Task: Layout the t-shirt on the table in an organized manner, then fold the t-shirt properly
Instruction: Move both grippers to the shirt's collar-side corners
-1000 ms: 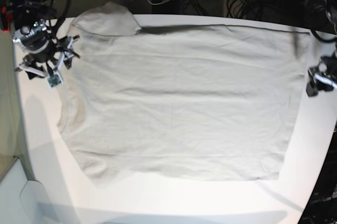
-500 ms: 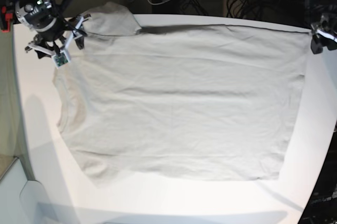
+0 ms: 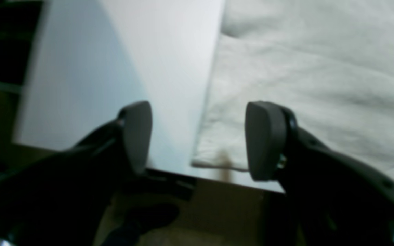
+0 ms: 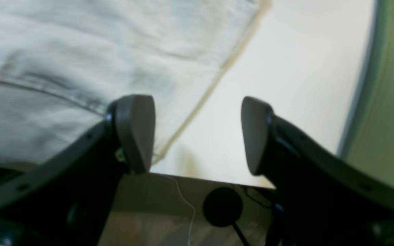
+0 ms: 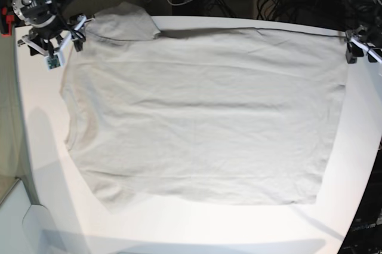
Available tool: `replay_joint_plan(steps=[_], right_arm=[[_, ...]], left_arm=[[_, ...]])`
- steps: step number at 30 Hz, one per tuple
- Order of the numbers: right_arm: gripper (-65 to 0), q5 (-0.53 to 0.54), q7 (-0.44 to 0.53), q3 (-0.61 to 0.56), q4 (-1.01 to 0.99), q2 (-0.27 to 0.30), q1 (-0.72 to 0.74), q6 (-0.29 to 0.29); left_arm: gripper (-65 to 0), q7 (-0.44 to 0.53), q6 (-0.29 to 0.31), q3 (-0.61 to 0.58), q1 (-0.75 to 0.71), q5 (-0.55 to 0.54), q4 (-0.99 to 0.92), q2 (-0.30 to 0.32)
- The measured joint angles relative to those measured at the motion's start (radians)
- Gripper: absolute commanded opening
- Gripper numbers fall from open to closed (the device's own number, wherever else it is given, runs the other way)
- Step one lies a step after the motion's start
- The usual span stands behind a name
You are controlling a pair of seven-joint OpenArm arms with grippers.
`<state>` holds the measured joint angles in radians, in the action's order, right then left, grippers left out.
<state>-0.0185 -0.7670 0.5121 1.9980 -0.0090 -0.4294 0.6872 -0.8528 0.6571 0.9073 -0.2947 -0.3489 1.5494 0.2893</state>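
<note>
Beige t-shirt lies spread flat on the table; my left gripper and right gripper, both spread and empty, flank its far corners, folding next.

Both wrist views blurred; t-shirt edges cropped there

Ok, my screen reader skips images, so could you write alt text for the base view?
A plain beige fabric t-shirt lies spread flat across a large white matte table. The open right claw sits by its far corner on the image's left, the open left claw by the far corner on the right.
</note>
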Motion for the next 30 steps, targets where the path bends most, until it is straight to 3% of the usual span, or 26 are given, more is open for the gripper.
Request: replay_joint_plan(steps=[4,21,27,30], right_arm=[[-24.8,-0.002,0.001,0.021,0.0,0.0,-0.015,0.0],[-24.8,0.001,0.0,0.019,0.0,-0.01,-0.048,0.0],[-24.7,-0.003,-0.007,0.002,0.001,-0.01,-0.075,0.0],[-24.7,0.007,0.005,-0.03,0.001,-0.011,-0.099,0.0]], left_arm=[[-23.2,0.009,-0.005,0.0,0.03,0.049,-0.079,-0.01],[-24.3,0.069,0.005,0.003,0.04,0.027,-0.226,-0.011],[-47.8,0.087,0.028,0.006,0.043,0.019,-0.227,-0.032],[-50.8,0.083,0.028,0.006,0.043,0.019,-0.227,-0.032]])
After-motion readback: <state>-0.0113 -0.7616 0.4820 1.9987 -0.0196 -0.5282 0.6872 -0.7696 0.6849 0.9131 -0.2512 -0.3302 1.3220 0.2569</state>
